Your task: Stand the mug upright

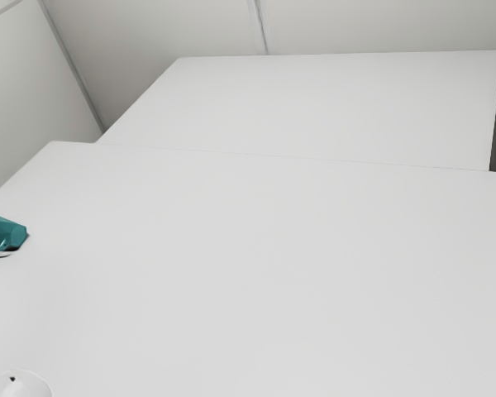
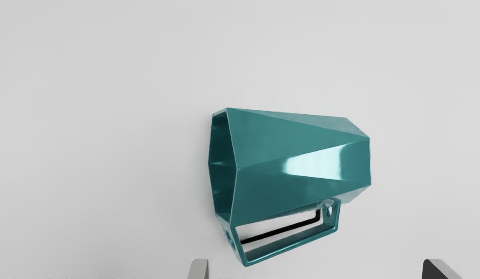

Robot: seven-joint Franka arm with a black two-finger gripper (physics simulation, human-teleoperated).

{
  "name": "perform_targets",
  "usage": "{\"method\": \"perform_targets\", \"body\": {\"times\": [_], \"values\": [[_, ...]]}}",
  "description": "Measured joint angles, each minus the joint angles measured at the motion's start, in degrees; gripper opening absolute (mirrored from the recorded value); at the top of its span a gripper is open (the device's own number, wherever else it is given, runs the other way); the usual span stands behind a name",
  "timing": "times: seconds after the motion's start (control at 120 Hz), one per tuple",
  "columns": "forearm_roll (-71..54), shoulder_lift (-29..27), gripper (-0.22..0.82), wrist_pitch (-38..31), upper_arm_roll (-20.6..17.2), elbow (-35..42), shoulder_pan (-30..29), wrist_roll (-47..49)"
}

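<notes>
A teal faceted mug point(image 1: 5, 233) lies on its side on the white table point(image 1: 248, 273), cut off by the exterior view's left edge. In the wrist view the mug point(image 2: 298, 159) shows its dark hollow mouth at one end and a narrower closed base at the other. Its angular handle point(image 2: 292, 248) is on the side nearest the fingertips. My gripper point(image 2: 320, 269) is open, its two fingertips wide apart with nothing held between them; the mug's body lies beyond them.
A rounded white part point(image 1: 21, 387), seemingly of the arm, shows at the exterior view's lower left corner. Behind the table stands another white surface point(image 1: 314, 107), with pale wall panels point(image 1: 149, 33) around it.
</notes>
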State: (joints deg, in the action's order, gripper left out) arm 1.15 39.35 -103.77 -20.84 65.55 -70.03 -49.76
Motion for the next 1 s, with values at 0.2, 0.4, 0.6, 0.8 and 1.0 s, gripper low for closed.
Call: {"method": "perform_targets", "body": {"times": [0.2,0.4,0.6,0.8,1.0], "values": [[-0.31,6.59,0.6,-2.76,-3.38,-3.04,-2.67,-3.49],[-0.49,10.83,0.6,-5.11,-7.66,-5.11,-4.86,-6.23],[-0.44,13.31,0.6,-6.74,-9.82,-7.39,-5.78,-8.2],[-0.13,16.36,0.6,-8.39,-12.94,-9.56,-5.6,-9.45],[3.66,17.76,0.6,-8.13,-13.71,-9.45,-5.62,-10.17]]}}
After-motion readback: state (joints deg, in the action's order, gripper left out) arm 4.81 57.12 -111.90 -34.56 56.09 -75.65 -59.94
